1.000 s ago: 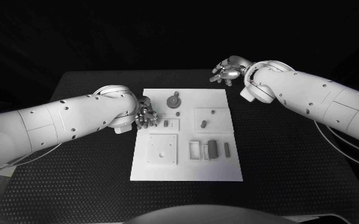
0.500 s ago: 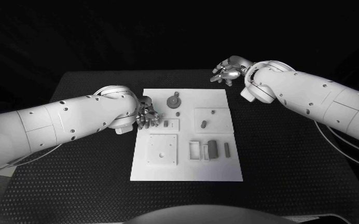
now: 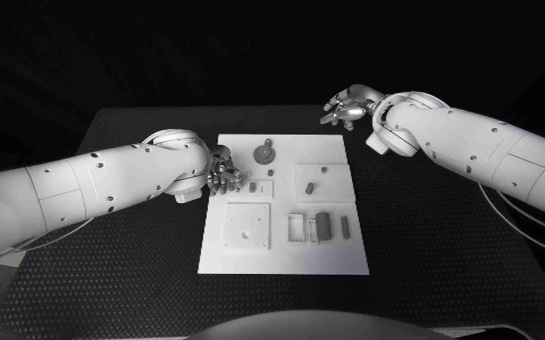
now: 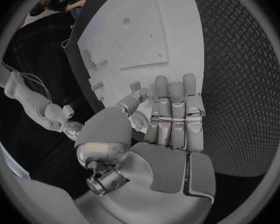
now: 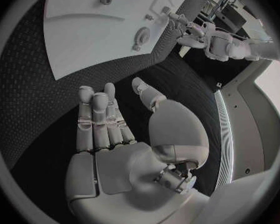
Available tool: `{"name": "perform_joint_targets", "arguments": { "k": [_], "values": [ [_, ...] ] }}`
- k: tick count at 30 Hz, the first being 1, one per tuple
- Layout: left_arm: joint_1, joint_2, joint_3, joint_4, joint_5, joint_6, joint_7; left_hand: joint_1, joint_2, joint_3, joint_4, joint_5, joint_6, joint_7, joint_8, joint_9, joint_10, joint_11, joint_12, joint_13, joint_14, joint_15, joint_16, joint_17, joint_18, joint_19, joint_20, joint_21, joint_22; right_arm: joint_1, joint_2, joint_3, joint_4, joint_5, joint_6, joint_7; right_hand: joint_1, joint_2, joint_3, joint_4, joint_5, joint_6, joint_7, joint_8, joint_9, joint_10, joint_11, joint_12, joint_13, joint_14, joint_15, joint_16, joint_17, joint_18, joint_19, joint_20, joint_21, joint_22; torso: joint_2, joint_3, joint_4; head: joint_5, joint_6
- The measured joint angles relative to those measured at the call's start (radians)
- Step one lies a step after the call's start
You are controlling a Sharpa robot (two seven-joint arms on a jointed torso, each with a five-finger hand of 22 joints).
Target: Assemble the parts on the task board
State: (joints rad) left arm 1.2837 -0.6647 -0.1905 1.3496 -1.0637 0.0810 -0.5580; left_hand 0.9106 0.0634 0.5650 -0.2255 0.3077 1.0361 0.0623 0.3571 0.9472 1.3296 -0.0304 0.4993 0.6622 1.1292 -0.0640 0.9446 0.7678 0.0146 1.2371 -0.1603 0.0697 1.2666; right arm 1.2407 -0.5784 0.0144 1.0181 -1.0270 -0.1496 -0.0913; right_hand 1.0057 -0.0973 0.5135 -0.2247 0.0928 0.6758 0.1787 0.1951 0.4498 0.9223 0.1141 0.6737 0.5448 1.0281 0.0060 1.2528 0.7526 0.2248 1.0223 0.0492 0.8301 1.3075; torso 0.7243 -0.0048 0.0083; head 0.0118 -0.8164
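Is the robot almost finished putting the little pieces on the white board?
Not nearly, it seems. Several small parts lie loose on the task board, so little looks assembled yet. The left hand is at the board's left edge most likely holding a small part. The right hand is open, off the board past its far right corner. Most fitting seems left.

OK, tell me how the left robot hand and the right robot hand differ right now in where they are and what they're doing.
The left robot hand is at the left edge of the task board, its fingers over the board's edge; the right robot hand is off the board, over the black table past the board's far right corner. The left fingers lie close to small parts; the right has none near it. The left is closed, most likely on a small part; the right is empty and partly open.
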Motion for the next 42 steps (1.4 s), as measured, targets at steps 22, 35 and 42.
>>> {"name": "perform_joint_targets", "arguments": {
  "k": [22,35,42],
  "values": [
    [-0.002,0.004,-0.001,-0.009,-0.009,-0.003,-0.001,0.0,0.0,0.002,0.002,0.005,0.0,0.0,-0.001,0.001,-0.003,-0.003,0.0,0.0,0.0,0.0,0.0,0.0,0.0,0.0,0.0,0.0,0.001,-0.001,0.001,0.0,0.0,0.0,0.005,-0.002,0.0,0.0,0.0,0.0,0.0,0.0,0.0,0.0,-0.001,0.002,-0.002,0.0,0.0,0.0,0.0,0.002,0.0,0.0,0.0,0.0,0.0,0.0,0.0,-0.0005,-0.0002,0.011,-0.003],
    [-0.006,0.0,-0.003,0.007,-0.015,-0.023,-0.002,0.0,0.0,0.002,0.002,0.0,0.0,0.0,-0.004,0.001,-0.002,-0.002,0.0,0.0,0.0,0.0,0.0,0.0,0.0,0.004,-0.001,0.0,0.002,-0.001,0.0,0.0,0.0,0.0,0.005,-0.002,0.0,0.0,0.0,0.0,0.0,-0.001,-0.002,0.0,-0.001,0.002,-0.002,0.004,-0.001,0.0,0.0,0.002,-0.001,0.0,-0.001,-0.004,0.0,0.0,0.0,0.0,-0.0003,0.012,-0.005],
    [-0.009,-0.006,-0.009,0.021,-0.026,-0.045,-0.004,0.0,0.0,0.001,0.001,0.005,0.0,0.0,-0.006,0.002,-0.002,-0.002,0.0,0.0,0.0,0.0,0.0,0.0,0.0,0.004,-0.001,0.0,0.002,-0.001,0.0,0.0,0.0,0.0,0.006,-0.003,0.0,0.0,0.0,0.0,0.0,-0.001,-0.002,0.0,-0.001,0.002,-0.002,0.004,-0.001,0.0,0.0,0.002,-0.001,0.0,-0.001,-0.004,0.0,0.0,0.0,0.0001,-0.0007,0.012,-0.006]
  ]
}}
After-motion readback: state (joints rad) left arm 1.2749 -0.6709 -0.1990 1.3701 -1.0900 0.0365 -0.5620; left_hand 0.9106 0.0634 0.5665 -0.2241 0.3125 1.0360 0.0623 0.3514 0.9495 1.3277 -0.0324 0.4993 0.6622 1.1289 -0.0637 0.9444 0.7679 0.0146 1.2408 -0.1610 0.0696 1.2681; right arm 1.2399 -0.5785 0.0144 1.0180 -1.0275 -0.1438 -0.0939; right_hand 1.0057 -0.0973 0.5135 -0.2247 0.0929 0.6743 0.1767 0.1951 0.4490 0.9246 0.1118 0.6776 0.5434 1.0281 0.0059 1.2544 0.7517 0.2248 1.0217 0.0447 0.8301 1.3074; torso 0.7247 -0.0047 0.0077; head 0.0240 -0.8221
